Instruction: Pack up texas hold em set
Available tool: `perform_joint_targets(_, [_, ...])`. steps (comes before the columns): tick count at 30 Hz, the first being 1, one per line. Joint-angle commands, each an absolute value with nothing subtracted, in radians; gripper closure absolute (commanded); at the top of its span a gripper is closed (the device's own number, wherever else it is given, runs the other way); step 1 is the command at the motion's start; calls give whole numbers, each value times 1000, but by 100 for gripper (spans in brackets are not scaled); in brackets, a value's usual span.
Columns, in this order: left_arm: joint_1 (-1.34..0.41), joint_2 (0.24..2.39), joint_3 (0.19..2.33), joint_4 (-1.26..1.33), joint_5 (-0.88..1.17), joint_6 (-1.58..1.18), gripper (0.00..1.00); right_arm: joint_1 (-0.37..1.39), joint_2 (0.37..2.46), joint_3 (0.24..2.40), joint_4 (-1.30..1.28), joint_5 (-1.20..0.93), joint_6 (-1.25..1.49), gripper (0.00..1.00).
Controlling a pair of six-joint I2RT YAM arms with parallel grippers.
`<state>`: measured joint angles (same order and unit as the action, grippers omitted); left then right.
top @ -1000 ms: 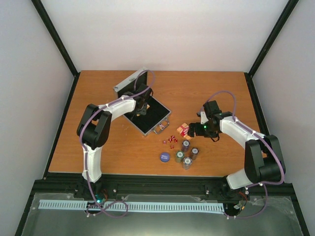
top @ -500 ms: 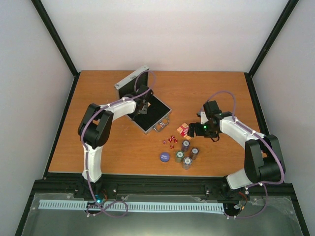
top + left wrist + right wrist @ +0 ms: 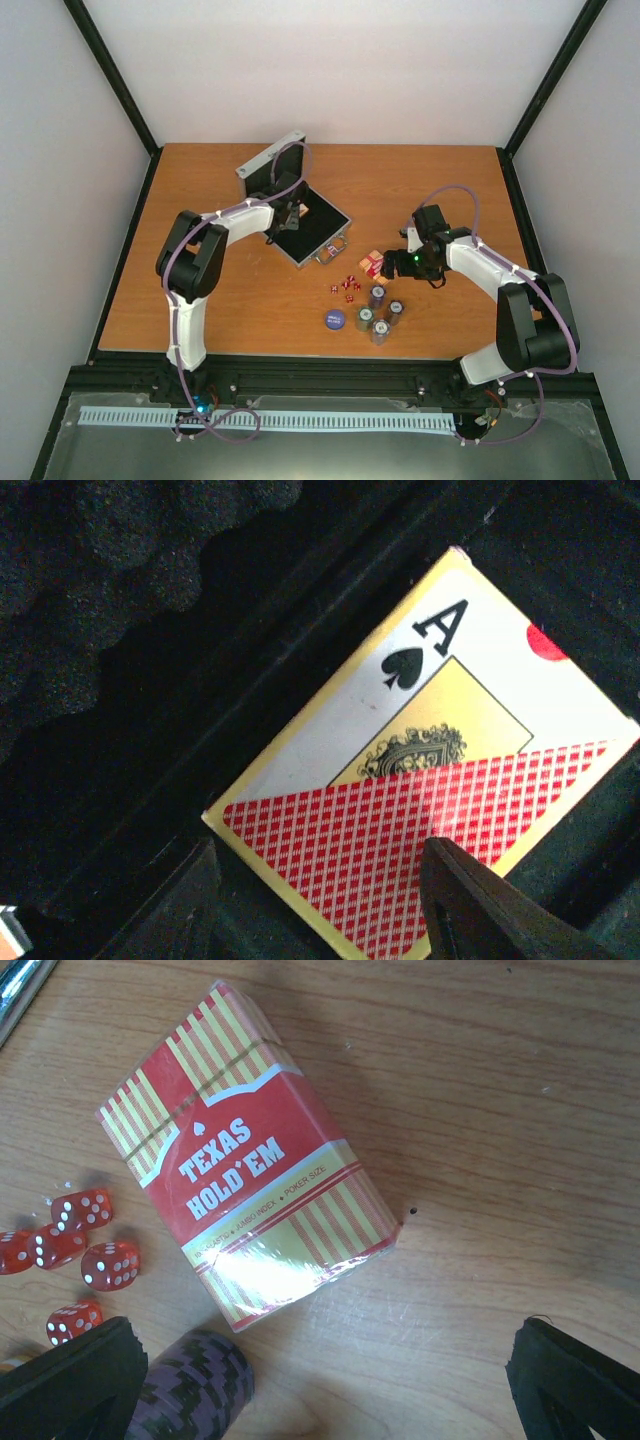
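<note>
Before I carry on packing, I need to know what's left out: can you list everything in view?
case: one, silver with black lining, open, left of centre, toward the back of the table
cased deck: one, red and yellow, lying inside the case
loose deck: one, red and yellow, on the table beside the dice
dice: at least four, red, on the table
chip stacks: four, dark, near front
disc: one, blue, left of the chip stacks
table: one, brown wood
left gripper: jaws apart over the cased deck
right gripper: open, empty, over the loose deck
</note>
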<state>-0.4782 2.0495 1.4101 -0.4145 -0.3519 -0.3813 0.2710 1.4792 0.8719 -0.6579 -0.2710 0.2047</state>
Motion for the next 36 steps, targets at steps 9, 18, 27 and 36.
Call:
perform_joint_targets(9, [-478,1921,1442,-585,-369,-256,26,279,1480,870,-648,-285,215,0])
perform_joint_targets(18, [-491,1874,1404,-511,-175,-80,12,278,1486,874,-649,-285,217,0])
perform_joint_targets(27, [-491,1892,1428,-512,-31,103,0,278,1493,871,-651,-281,217,0])
perform_joint_targets(36, [-503,1951,1546,-549,-11,177,0,278,1507,896,-659,-264,210,0])
